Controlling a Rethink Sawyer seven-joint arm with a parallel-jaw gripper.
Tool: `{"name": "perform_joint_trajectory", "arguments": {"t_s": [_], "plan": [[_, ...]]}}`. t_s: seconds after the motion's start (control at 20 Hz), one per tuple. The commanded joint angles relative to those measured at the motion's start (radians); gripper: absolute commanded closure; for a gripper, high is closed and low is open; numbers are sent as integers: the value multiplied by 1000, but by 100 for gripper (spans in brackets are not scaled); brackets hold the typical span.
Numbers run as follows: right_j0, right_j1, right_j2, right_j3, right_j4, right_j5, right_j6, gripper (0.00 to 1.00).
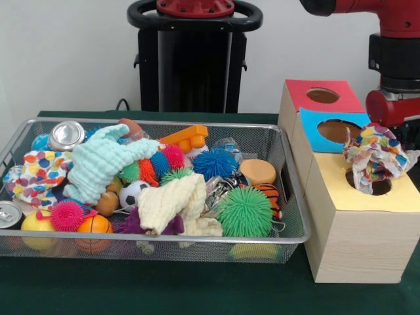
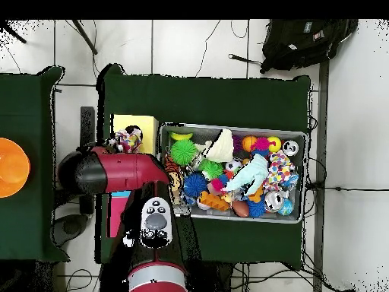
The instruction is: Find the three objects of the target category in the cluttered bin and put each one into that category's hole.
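Note:
A multicoloured spotted cloth hangs bunched over the hole in the yellow top of the wooden box, its lower end dipping into the hole. My gripper comes down from the red arm right above it and is shut on the cloth, its tips buried in the fabric. From overhead the same cloth shows beside the arm, over the yellow panel. In the wire bin lie a second spotted cloth, a mint green cloth and a cream cloth.
The box also has a blue-topped hole and a red-topped hole behind the yellow one. The bin holds spiky balls, a small football, cans and an orange toy block. An orange disc sits on a side table.

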Motion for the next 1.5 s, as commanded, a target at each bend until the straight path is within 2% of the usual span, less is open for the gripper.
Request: {"name": "perform_joint_trajectory", "arguments": {"t_s": [0.05,0.35,0.65,1.15,1.5], "plan": [[-27,87,49,91,-2,-53,193,100],[-56,87,39,67,-24,-32,151,100],[-79,91,26,7,-29,49,109,100],[-128,86,33,-33,-40,129,66,100],[-147,104,38,-58,-64,121,43,100]]}}
